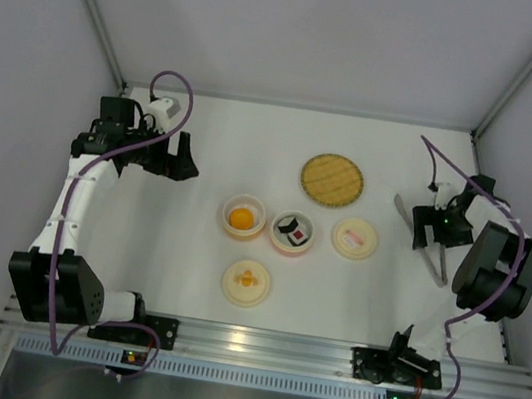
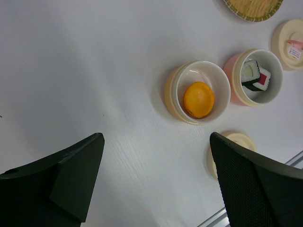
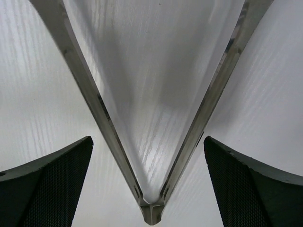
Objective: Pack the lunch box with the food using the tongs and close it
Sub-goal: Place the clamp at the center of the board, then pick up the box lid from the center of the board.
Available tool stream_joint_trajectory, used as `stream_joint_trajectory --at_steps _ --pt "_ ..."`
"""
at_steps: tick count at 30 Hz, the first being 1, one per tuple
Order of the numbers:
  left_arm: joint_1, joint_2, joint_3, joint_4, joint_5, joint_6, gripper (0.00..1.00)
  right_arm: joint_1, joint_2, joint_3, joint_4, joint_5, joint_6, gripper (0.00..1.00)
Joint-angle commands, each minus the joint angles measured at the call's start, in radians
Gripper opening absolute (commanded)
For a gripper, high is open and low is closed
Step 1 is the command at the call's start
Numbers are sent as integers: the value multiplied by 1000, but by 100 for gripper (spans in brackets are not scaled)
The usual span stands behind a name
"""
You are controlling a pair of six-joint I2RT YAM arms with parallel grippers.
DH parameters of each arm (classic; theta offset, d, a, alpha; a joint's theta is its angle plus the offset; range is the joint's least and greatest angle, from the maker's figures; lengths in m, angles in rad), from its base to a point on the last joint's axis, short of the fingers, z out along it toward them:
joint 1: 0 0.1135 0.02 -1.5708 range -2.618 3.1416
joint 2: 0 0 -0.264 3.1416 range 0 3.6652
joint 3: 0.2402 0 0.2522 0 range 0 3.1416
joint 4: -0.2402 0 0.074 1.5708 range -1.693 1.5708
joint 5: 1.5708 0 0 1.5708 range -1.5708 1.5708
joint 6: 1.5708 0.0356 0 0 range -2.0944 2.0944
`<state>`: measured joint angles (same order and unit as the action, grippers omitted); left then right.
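The lunch box lies apart as round tiers: a yellow bowl (image 1: pixel 242 218) holding the orange ball (image 2: pixel 199 99), and a pink bowl (image 1: pixel 293 231) holding a dark-wrapped sushi piece (image 2: pixel 255 75). The silver tongs (image 1: pixel 436 267) lie flat on the table at the right. Their arms lie between my right gripper's fingers. My right gripper (image 3: pixel 147 142) straddles the tongs, open, with neither pad touching the arms. My left gripper (image 2: pixel 157 137) hovers open and empty over bare table, left of the yellow bowl.
A woven bamboo lid (image 1: pixel 332 179) lies behind the bowls. A cream dish (image 1: pixel 354 239) with a pink-and-white piece sits right of the pink bowl. Another cream dish (image 1: pixel 247 282) with a small orange bit lies nearer the arms. White walls enclose the table.
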<state>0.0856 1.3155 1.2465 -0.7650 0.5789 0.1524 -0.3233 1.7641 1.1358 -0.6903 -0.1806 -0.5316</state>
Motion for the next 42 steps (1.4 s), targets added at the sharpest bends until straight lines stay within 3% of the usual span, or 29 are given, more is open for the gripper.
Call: stream_joint_trajectory --at_steps 1,9,13,17,23,32,42 --pt "2 -33 19 -5 19 15 98 -11 -121 85 -43 -68 -18 99" --pt "3 -24 42 -17 27 13 98 68 -252 297 -291 -273 -123 99" --pt "2 -13 44 -16 30 9 98 232 -295 285 -337 -169 -104 98" --pt "3 5 47 -25 22 6 98 435 -265 291 -402 -76 42 92" --pt "3 5 33 -17 24 9 98 595 -258 239 -368 0 99 87" --pt "3 10 28 -19 24 15 99 642 -97 258 -319 23 64 70" --pt "3 11 -9 -5 10 26 98 665 -5 251 -292 18 91 64"
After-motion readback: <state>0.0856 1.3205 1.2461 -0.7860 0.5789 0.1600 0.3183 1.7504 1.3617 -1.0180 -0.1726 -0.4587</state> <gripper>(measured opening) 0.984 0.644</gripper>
